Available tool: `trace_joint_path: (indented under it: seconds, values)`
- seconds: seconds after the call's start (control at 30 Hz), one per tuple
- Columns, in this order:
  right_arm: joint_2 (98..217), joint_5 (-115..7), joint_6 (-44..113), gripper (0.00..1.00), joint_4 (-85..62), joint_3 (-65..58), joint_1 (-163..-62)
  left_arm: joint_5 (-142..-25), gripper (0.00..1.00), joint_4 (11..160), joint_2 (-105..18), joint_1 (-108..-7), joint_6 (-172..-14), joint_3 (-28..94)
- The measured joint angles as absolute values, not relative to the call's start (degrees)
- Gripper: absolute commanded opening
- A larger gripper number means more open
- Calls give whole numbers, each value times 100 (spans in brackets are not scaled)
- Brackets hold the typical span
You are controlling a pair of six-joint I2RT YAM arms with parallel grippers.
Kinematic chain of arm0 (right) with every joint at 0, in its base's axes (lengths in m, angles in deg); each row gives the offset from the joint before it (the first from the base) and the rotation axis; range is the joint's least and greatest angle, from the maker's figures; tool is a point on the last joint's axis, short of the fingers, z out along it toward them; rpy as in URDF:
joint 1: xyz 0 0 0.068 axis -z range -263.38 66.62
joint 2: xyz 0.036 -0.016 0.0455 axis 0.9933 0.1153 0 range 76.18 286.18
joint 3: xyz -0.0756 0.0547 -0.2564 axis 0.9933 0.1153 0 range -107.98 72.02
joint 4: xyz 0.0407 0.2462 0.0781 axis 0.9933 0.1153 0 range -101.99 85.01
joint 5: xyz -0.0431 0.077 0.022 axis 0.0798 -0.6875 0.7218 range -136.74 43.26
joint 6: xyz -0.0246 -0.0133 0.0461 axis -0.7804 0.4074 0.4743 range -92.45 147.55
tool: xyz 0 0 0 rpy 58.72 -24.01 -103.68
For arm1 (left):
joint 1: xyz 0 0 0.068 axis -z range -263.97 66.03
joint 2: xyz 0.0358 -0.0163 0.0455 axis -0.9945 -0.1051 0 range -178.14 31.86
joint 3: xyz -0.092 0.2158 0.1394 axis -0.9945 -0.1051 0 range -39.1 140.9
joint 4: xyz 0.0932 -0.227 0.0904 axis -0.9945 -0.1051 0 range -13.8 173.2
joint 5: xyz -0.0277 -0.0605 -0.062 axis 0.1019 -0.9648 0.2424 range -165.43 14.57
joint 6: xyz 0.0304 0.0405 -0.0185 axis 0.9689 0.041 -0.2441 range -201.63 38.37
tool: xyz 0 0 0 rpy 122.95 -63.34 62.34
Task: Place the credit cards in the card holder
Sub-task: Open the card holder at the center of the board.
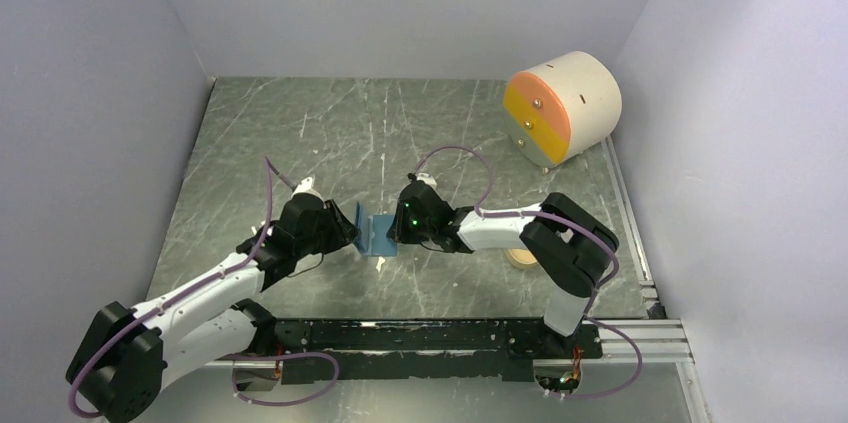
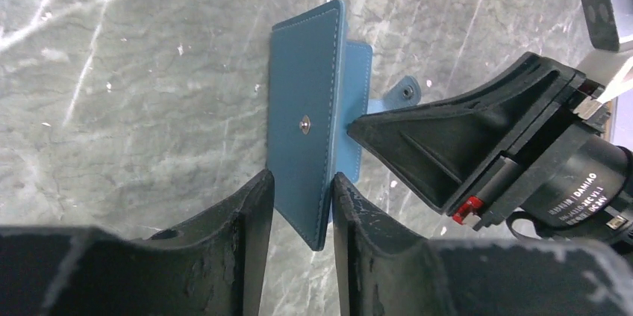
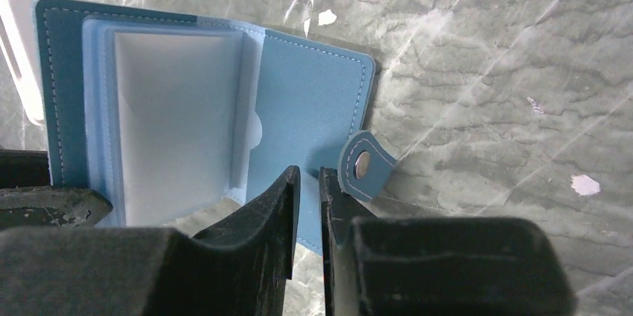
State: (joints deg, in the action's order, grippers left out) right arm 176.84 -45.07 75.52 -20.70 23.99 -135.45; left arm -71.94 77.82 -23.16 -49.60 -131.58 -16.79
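Note:
The blue card holder (image 1: 378,233) lies open between my two grippers, one flap raised on edge. In the left wrist view that raised flap (image 2: 302,107), with its metal snap stud, stands between the fingers of my left gripper (image 2: 301,176), whose jaws are apart around it. In the right wrist view the holder (image 3: 313,99) shows pale empty sleeves (image 3: 175,122) and a snap tab (image 3: 366,165). My right gripper (image 3: 309,174) is pinched on the near edge of the flat flap. No credit cards are in view.
A big cream drum with orange-yellow drawers (image 1: 562,108) lies at the back right. A tan tray (image 1: 520,258) peeks out behind my right arm. Grey walls close in the marble table (image 1: 300,133) on three sides.

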Motion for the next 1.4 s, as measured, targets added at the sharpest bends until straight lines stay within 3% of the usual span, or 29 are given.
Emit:
trace_joint_path:
  seconds: [0.57,0.8,1.23,1.4]
  values:
    - [17754,-5116,6959,22,-2328,2368,-13519,-8005,38,7782,-3112,-5312,-13272,-1469]
    - [17769,-5390,6994,21,-2433,2276,-13519,-8407,46,7734,-3046,-5471,-13246,-1262]
    - [17835,-5715,7025,21,-2726,2244,-13436,-8680,47,7349,-3503,-5812,-12931,-763]
    - [17835,-5897,7088,22,-2951,2217,-13401,-9316,50,7353,-3566,-6350,-12880,-763]
